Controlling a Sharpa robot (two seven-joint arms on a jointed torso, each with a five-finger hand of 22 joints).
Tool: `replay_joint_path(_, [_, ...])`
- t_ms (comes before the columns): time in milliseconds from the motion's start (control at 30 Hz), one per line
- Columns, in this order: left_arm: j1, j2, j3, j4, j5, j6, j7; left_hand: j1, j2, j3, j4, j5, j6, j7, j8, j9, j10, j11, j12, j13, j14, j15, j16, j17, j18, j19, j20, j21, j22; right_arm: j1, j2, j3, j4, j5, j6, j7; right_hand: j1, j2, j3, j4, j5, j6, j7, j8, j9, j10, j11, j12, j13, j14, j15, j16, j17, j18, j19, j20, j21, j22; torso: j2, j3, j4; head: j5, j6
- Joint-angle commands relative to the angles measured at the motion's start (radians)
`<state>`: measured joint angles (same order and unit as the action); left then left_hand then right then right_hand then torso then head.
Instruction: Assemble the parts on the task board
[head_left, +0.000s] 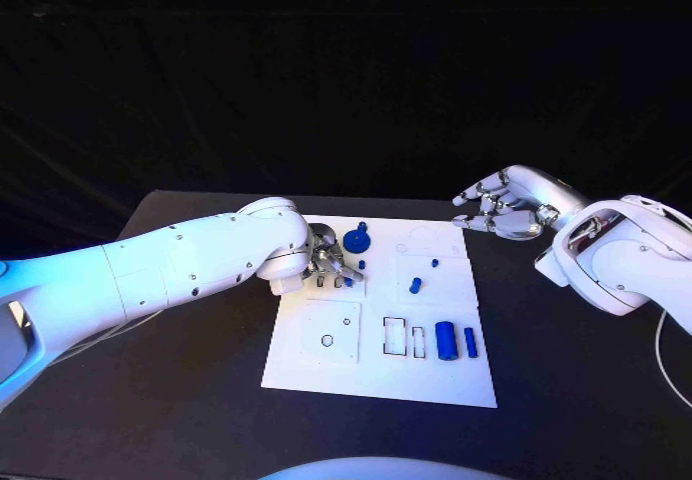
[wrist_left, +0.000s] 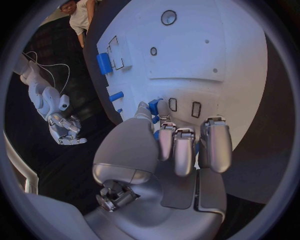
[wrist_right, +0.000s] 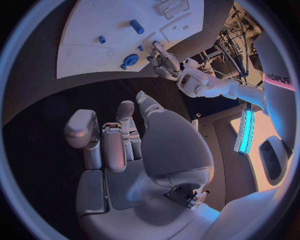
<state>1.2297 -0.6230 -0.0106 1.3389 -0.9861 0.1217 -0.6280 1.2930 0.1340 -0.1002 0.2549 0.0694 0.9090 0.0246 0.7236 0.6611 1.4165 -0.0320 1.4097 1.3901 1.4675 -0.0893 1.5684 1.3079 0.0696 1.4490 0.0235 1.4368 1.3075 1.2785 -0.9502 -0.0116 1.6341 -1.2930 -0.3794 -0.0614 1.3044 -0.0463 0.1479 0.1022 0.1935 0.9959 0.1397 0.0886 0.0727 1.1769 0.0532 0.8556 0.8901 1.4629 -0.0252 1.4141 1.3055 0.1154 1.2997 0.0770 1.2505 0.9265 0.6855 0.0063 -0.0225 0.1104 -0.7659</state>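
The white task board (head_left: 310, 350) lies mid-table. My left hand (head_left: 329, 265) is down on its far left part, fingers curled, thumb and a finger pinching a small blue part (wrist_left: 154, 106). Just behind that hand lies a round blue part with a handle (head_left: 356, 240). A short blue peg (head_left: 415, 285) and a tiny blue piece (head_left: 436, 264) stand on the board's far right. A blue cylinder (head_left: 446, 340) and a blue bar (head_left: 470, 341) lie at the near right, beside two rectangular slots (head_left: 394, 336). My right hand (head_left: 500, 215) hovers off the board's far right corner, fingers curled around nothing.
Black table (head_left: 577, 380) surrounds the board on all sides. Two small round holes (head_left: 327, 340) mark the board's near left panel. My left forearm (head_left: 188, 265) stretches over the table's left side.
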Motion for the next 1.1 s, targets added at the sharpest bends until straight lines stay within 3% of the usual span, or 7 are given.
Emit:
replay_joint_path(33, [0.001, 0.004, 0.0, -0.004, 0.007, 0.022, -0.002, 0.039, 0.015, 0.019, -0.007, 0.007, -0.011, -0.002, -0.007, 0.003, -0.001, -0.01, -0.009, -0.073, 0.103, -0.006, 0.002, 0.263, -0.015, -0.002, -0.006, 0.001, 0.019, 0.0, 0.002, 0.0, 0.0, -0.012, 0.011, -0.002, 0.01, -0.001, -0.001, 0.007, 0.0, -0.006, 0.002, 0.004, -0.001, -0.008, -0.001, -0.004, -0.001, 0.051, 0.0, -0.004, -0.001, 0.005, -0.006, 0.002, -0.003, -0.001, 0.0, 0.0001, 0.0, -0.002, -0.001])
replay_joint_path(267, [0.001, 0.008, 0.0, -0.01, 0.007, 0.025, -0.002, 0.071, 0.014, 0.063, -0.016, 0.009, -0.014, -0.003, -0.015, 0.011, -0.001, -0.012, -0.011, -0.072, 0.103, -0.008, 0.002, 0.263, -0.015, -0.003, -0.008, 0.0, 0.02, 0.0, 0.002, 0.0, -0.001, -0.012, 0.014, -0.003, 0.01, -0.001, -0.001, 0.007, 0.001, -0.006, 0.002, 0.005, -0.001, -0.008, -0.001, -0.004, -0.002, 0.05, 0.0, -0.006, -0.003, 0.005, -0.007, 0.002, -0.004, -0.003, 0.001, 0.0001, -0.0004, -0.004, -0.003])
replay_joint_path(467, [0.001, 0.004, 0.0, -0.011, 0.007, 0.021, 0.003, 0.13, 0.006, 0.168, -0.038, 0.023, -0.027, -0.004, -0.034, 0.017, -0.007, -0.014, -0.019, -0.076, 0.103, -0.012, 0.002, 0.263, -0.014, -0.005, -0.012, -0.002, 0.018, 0.0, 0.002, -0.001, -0.001, -0.012, 0.018, -0.004, 0.011, -0.001, -0.001, 0.008, 0.002, -0.005, 0.002, 0.005, -0.001, -0.008, -0.001, -0.004, -0.002, 0.05, 0.0, -0.007, -0.005, 0.005, -0.007, 0.002, -0.004, -0.002, 0.0, 0.0003, 0.0007, -0.006, -0.004])
replay_joint_path(567, [0.001, 0.0, 0.0, -0.01, 0.007, 0.023, 0.009, 0.142, -0.041, 0.281, -0.04, 0.043, -0.03, 0.001, -0.045, 0.023, -0.012, -0.012, -0.025, -0.079, 0.103, -0.01, 0.002, 0.263, -0.014, -0.007, -0.011, -0.004, 0.017, 0.0, 0.002, -0.001, -0.002, -0.012, 0.02, -0.005, 0.014, 0.0, 0.0, 0.01, 0.007, -0.005, 0.002, 0.006, -0.001, -0.009, -0.002, -0.005, -0.003, 0.05, 0.0, -0.007, -0.004, 0.005, -0.007, 0.002, -0.006, -0.003, 0.0, -0.0001, 0.0015, -0.006, -0.005])
replay_joint_path(700, [0.001, -0.011, 0.0, -0.004, 0.012, 0.023, 0.019, 0.069, -0.175, 0.573, -0.026, 0.055, -0.017, 0.008, -0.046, 0.052, -0.008, -0.009, -0.029, -0.078, 0.103, -0.003, 0.002, 0.263, -0.013, -0.007, -0.009, -0.006, 0.021, 0.0, 0.002, -0.001, -0.002, -0.012, 0.024, -0.006, 0.027, -0.003, 0.003, 0.008, 0.017, -0.005, 0.002, 0.008, -0.001, -0.008, -0.002, -0.005, -0.004, 0.051, -0.001, -0.007, -0.002, 0.005, -0.005, 0.001, -0.006, -0.003, 0.0, 0.0003, 0.0014, -0.005, -0.005])
replay_joint_path(900, [0.001, -0.028, 0.0, 0.004, 0.02, 0.013, 0.028, -0.004, -0.23, 0.727, -0.058, 0.055, -0.012, 0.01, -0.039, 0.079, -0.003, -0.009, -0.03, -0.075, 0.103, -0.003, 0.002, 0.263, -0.015, -0.006, -0.004, -0.006, 0.026, 0.0, 0.002, -0.002, -0.002, -0.012, 0.027, -0.006, 0.031, -0.004, 0.004, 0.007, 0.018, -0.005, 0.002, 0.008, -0.001, -0.008, -0.003, -0.005, -0.005, 0.052, -0.001, -0.007, -0.002, 0.005, -0.005, 0.001, -0.007, -0.005, -0.001, 0.0005, 0.0019, -0.005, -0.007])
replay_joint_path(1100, [0.001, -0.048, 0.001, 0.015, 0.024, -0.007, 0.033, -0.029, -0.243, 0.773, -0.08, 0.057, -0.01, 0.005, -0.037, 0.089, 0.0, -0.008, -0.029, -0.073, 0.103, -0.004, 0.002, 0.263, -0.015, -0.004, -0.005, -0.005, 0.029, 0.0, 0.003, -0.003, -0.004, -0.012, 0.03, -0.006, 0.031, -0.004, 0.004, 0.007, 0.018, -0.005, 0.002, 0.008, -0.001, -0.008, -0.003, -0.005, -0.005, 0.052, -0.001, -0.007, -0.002, 0.005, -0.005, 0.001, -0.007, -0.005, 0.0, 0.0009, 0.0024, -0.002, -0.007])
